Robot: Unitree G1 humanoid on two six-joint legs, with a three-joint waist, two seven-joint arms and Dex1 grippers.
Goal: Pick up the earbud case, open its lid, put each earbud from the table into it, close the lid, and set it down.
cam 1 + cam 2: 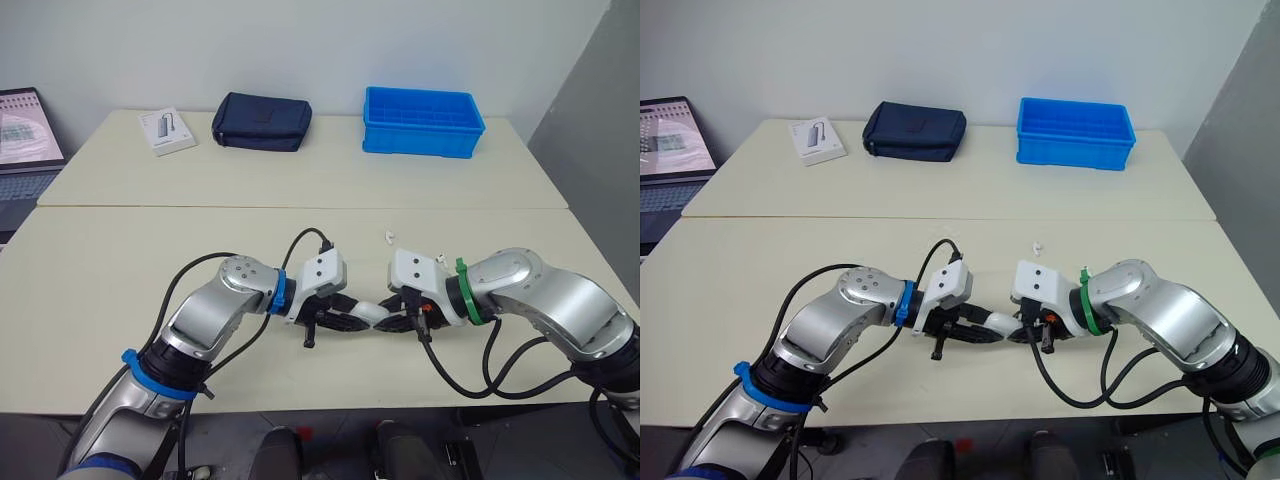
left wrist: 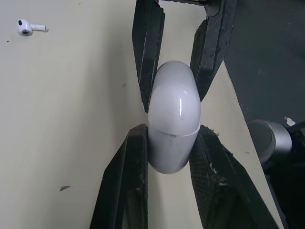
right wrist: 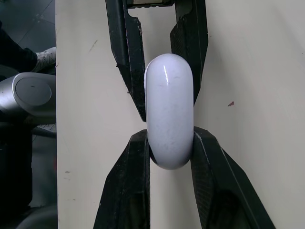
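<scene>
Earbud case (image 2: 172,119), lid closed, hung low over the table (image 1: 150,250), pinched from opposite ends by left gripper (image 2: 170,143) and right gripper (image 3: 169,143), apparently being handed over from the right to the left.

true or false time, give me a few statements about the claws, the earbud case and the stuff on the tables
1. The left claw and the right claw both grip the earbud case. True.
2. The case's lid stands open. False: the lid is shut, with only a thin seam showing.
3. An earbud lies on the table, apart from both claws. True.
4. The blue bin sits right beside the claws. False: it stands on the far table, at its back right.
</scene>
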